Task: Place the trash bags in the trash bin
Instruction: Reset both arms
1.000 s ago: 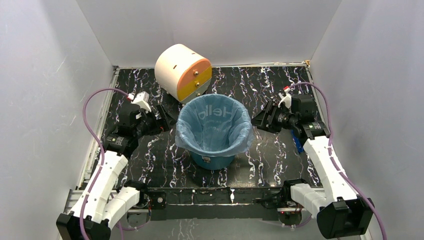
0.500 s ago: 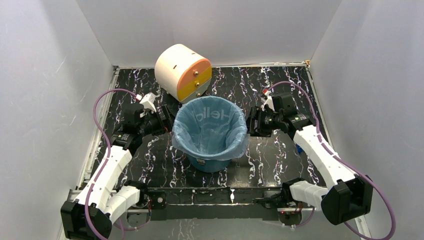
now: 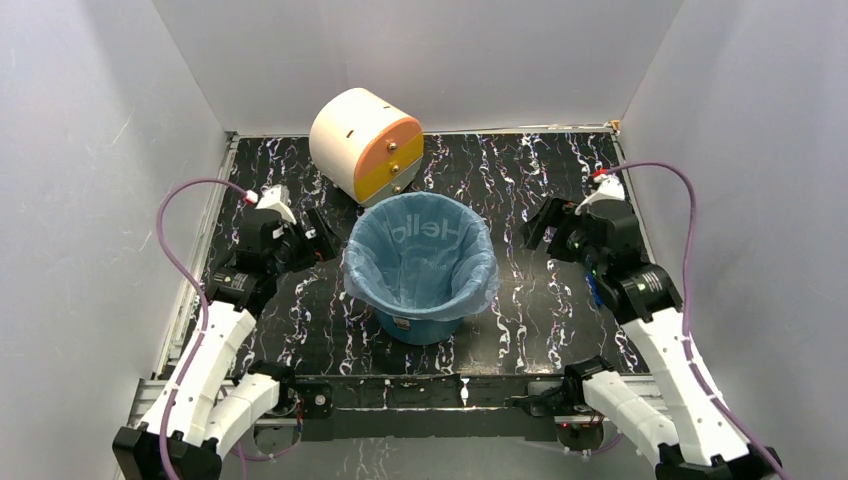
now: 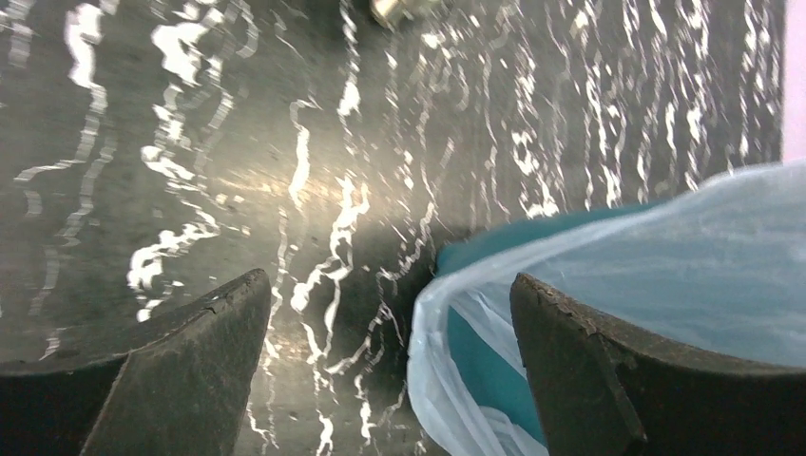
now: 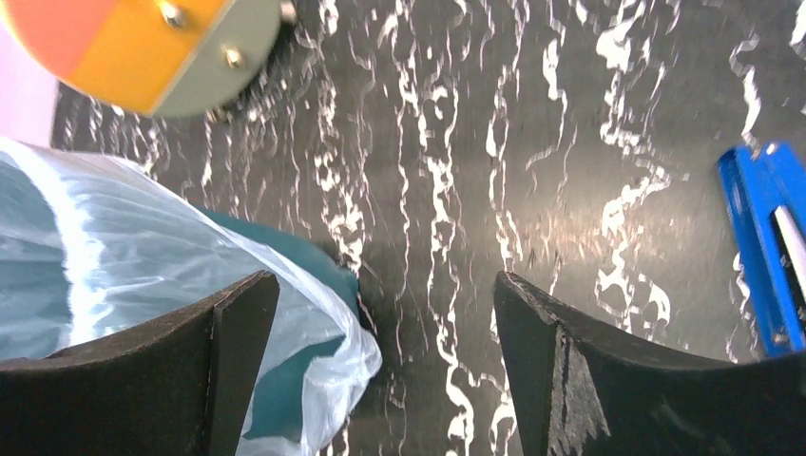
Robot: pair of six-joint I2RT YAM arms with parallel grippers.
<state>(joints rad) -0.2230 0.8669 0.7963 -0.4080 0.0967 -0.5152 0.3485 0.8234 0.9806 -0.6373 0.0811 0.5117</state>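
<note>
The pale blue bag (image 3: 420,255) sits inside the teal bin (image 3: 425,325) in the middle of the worktop (image 3: 530,300). Its edge is folded over the rim and hangs down outside. The left fingers (image 3: 322,235) and the right fingers (image 3: 538,225) stand wide apart, one pair at each side of the bin, and hold nothing. A cream and orange box (image 3: 365,145) stands behind the bin.

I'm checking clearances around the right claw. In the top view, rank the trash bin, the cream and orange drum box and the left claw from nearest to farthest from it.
From the right claw:
1. trash bin, lined with the trash bag, just to its left.
2. cream and orange drum box, back left.
3. left claw, across the bin.
</note>
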